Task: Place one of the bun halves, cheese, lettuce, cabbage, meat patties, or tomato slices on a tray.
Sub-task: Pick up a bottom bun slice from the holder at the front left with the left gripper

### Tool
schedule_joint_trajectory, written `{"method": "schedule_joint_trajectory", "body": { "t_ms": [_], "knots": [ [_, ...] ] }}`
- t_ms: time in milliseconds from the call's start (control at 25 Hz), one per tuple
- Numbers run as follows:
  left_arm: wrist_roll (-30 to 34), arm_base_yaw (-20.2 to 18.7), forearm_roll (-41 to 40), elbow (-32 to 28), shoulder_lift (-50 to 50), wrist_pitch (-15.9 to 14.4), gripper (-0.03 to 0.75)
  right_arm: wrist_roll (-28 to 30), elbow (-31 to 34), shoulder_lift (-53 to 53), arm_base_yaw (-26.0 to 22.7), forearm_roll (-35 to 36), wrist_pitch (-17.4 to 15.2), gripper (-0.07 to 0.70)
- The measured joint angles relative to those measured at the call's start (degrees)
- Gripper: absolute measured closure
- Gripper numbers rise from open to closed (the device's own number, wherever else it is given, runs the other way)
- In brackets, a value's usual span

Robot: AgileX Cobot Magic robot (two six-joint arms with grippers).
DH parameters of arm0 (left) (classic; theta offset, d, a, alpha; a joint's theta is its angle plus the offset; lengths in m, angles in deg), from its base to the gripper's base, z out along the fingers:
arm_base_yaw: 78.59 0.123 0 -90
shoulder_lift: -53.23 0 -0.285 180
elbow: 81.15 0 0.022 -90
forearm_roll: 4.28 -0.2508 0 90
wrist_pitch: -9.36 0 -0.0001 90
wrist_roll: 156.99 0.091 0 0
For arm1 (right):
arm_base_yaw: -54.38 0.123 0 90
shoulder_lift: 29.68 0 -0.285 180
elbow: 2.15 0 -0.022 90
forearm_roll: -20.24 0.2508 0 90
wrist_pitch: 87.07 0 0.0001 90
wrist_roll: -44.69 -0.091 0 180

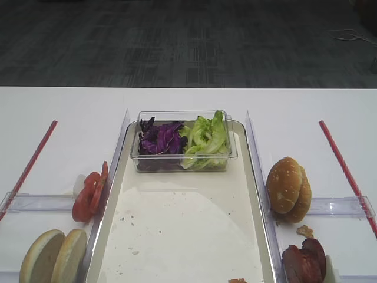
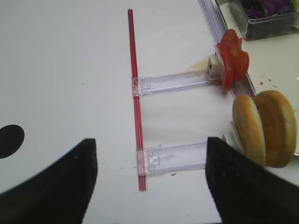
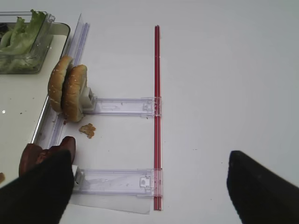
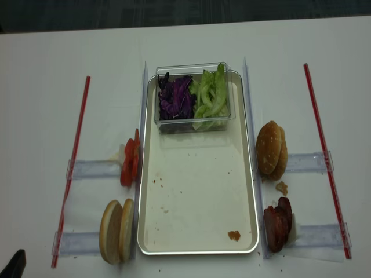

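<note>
Even, diffuse overhead light is seen throughout, and the white desk is rendered bright with only soft shadows. The wrist views are sharp at centre, while the dark near fingers are blurred.

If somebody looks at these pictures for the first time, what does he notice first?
Probably the clear box at the far end of the tray, with purple cabbage on its left side and green lettuce on its right. Next come the red tomato slices standing on edge left of the tray, and the golden buns opposite them on the right.
</note>
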Motion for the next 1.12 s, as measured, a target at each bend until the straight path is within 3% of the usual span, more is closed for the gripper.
{"method": "schedule_joint_trajectory", "body": {
  "t_ms": [1120],
  "knots": [
    [-4.1,-0.1,-2.6,0.0,12.2,0.1,0.252,0.0,0.0,0.0,0.0,0.0,0.0,-0.062]
  ]
}}
